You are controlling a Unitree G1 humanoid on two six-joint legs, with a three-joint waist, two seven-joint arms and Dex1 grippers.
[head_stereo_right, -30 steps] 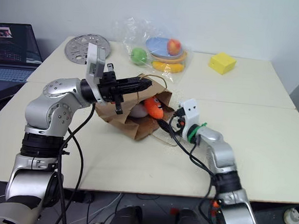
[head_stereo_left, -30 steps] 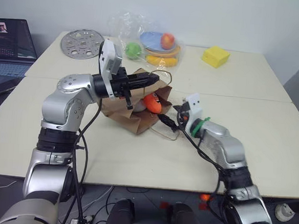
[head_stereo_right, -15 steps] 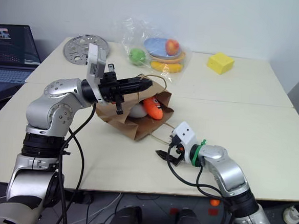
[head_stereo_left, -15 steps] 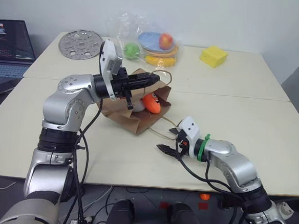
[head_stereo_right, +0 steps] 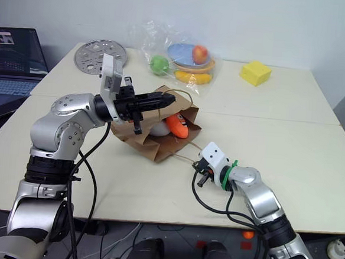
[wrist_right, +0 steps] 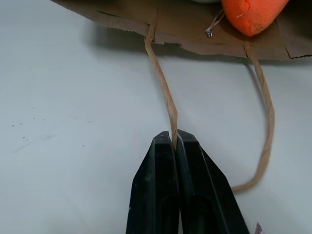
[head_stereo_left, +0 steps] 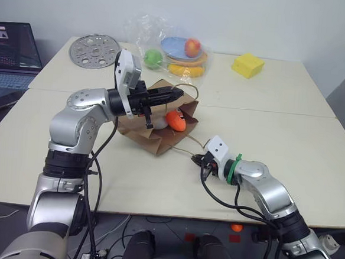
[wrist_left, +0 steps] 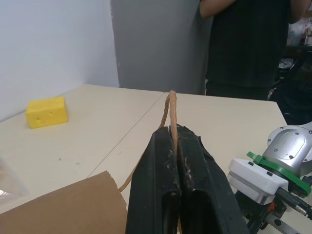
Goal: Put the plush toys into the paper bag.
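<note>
The paper bag [head_stereo_left: 155, 125] is seen lying on its side at the middle of the table [head_stereo_left: 314, 139], mouth gaping toward four o'clock, with the orange carrot [head_stereo_left: 175, 120] and the white egg toy [head_stereo_left: 159, 122] already lodged just inside. The upper loop handle [wrist_left: 170, 109] is pinched between the closed fingers of the left gripper [head_stereo_left: 175, 94], held level above the opening. The lower loop handle [wrist_right: 168, 105], trailing on the tabletop, is nipped by the shut fingers of the right gripper [head_stereo_left: 197, 160], at five o'clock from the bag.

The step in hand is judged to be the closing stage: both toys are in, and the bag is now being taken by its two handles. What is called for next is likely a joint lift that stands the bag upright, so that the carrot, close to the rim, is tipped deeper and not spilled.

At twelve o'clock a clear bag of plastic fruit [head_stereo_left: 175, 49] is set, a perforated metal disc [head_stereo_left: 94, 48] at eleven, a yellow block [head_stereo_left: 248, 65] at one; all lie well apart. A laptop [head_stereo_left: 9, 47] is placed off the table at ten. Nothing is found in the way.
</note>
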